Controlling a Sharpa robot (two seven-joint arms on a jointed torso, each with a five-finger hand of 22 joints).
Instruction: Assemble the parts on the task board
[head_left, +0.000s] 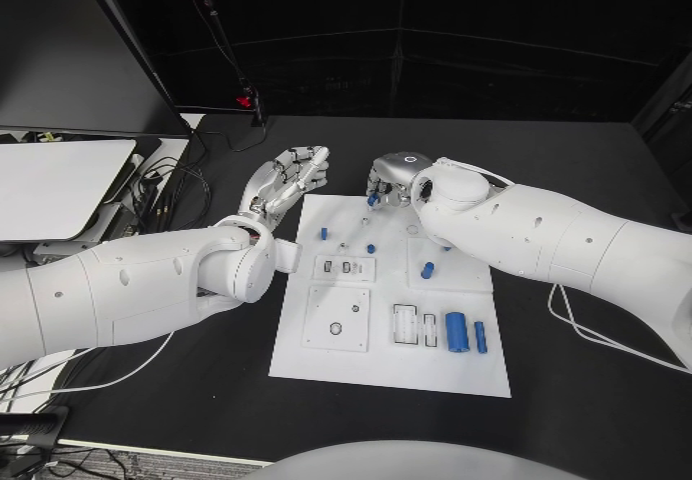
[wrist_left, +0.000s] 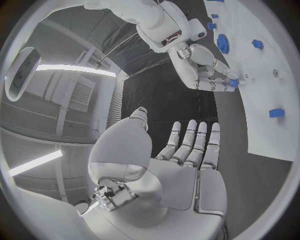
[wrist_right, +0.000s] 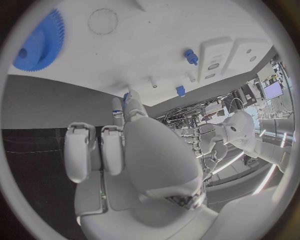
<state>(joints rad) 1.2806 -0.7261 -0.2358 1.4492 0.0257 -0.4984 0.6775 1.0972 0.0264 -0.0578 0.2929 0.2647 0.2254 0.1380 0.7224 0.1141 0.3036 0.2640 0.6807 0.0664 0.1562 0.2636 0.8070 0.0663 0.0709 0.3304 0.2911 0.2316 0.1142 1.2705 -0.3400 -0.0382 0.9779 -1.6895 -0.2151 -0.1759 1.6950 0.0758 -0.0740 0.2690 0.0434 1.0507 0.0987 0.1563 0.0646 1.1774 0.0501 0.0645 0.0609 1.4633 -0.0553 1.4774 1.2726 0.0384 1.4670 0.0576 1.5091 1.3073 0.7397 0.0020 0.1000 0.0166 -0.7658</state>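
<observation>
The white task board (head_left: 368, 370) lies in the middle of the black table. My right hand (head_left: 392, 178) is at the board's far edge and pinches a small blue part (wrist_left: 233, 83) in its fingertips, just above the board (wrist_left: 262, 100). That part (head_left: 372, 200) peeks out under the hand. My left hand (head_left: 289, 180) hovers beside the board's far left corner, fingers straight and apart, holding nothing; its palm (wrist_left: 187, 170) faces inward. A blue gear (wrist_right: 37, 42) sits on the board near the right hand. Small blue pegs (head_left: 325, 233) (head_left: 371, 248) (head_left: 427, 269) stand on the board.
A large blue cylinder (head_left: 456, 331) and a thin blue pin (head_left: 480, 337) lie near the board's front right, next to white slotted blocks (head_left: 415, 326). A monitor and cables (head_left: 159, 180) crowd the table's left side. Black table (head_left: 577, 400) surrounds the board.
</observation>
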